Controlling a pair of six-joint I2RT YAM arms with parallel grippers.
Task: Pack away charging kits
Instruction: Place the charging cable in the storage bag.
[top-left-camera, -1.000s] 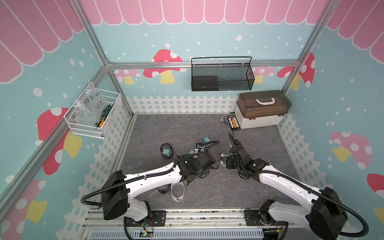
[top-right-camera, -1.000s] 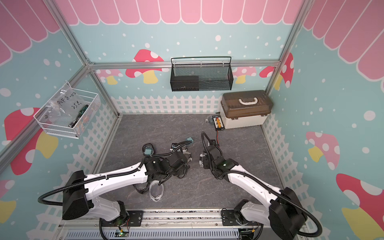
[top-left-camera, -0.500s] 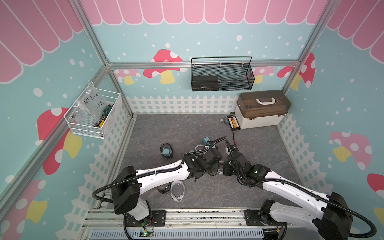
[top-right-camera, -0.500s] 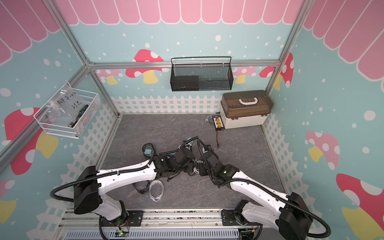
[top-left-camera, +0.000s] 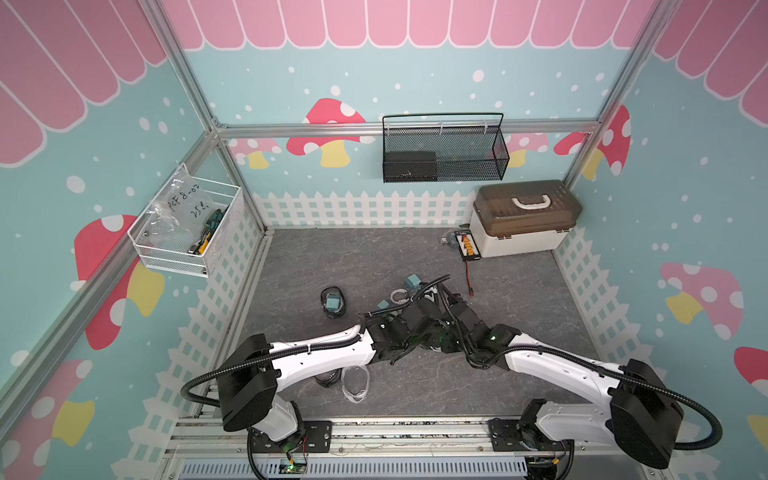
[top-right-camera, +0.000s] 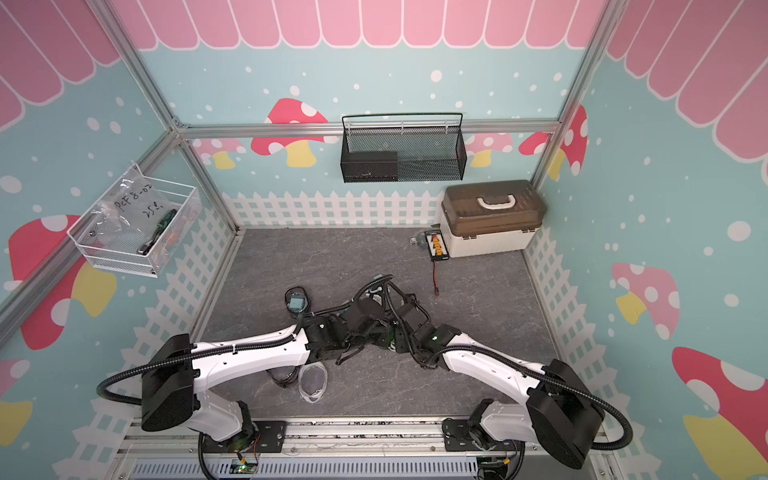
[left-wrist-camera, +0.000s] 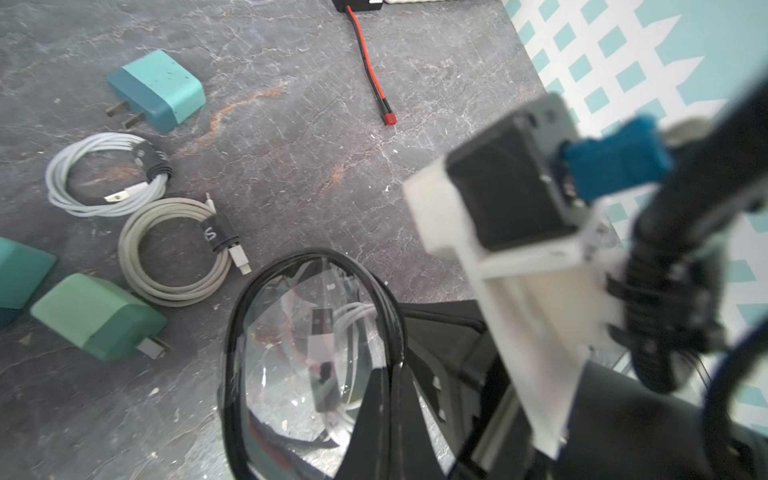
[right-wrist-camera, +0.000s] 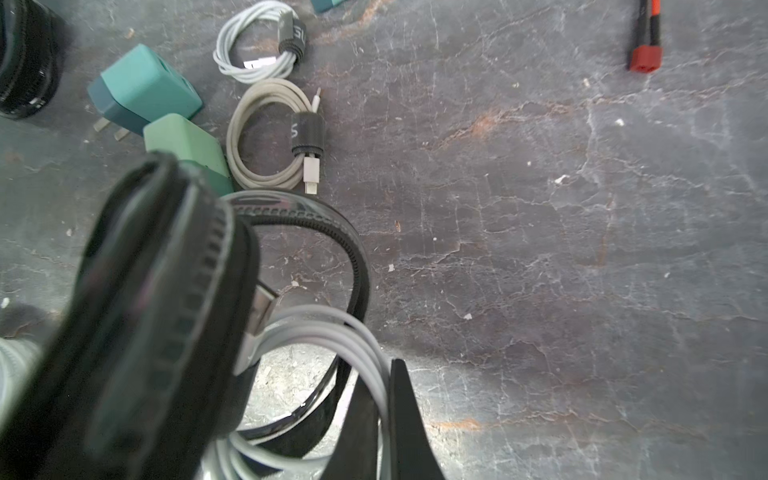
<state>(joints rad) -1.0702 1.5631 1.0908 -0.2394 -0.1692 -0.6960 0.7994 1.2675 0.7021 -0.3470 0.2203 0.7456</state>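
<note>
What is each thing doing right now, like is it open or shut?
held pouch: unzipped, mouth open.
white cable: coiled, at that mouth.
left end effector: shut on held pouch.
right end effector: shut on white cable.
beige box: lid closed.
other pouch: lying flat, teal charger inside.
grey cable: coiled, strapped, lying loose.

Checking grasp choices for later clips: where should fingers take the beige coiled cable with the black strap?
Probably at the black strap, from straight above: the beige coiled cable lies flat, and the strap bundles all loops into one raised spot.
</note>
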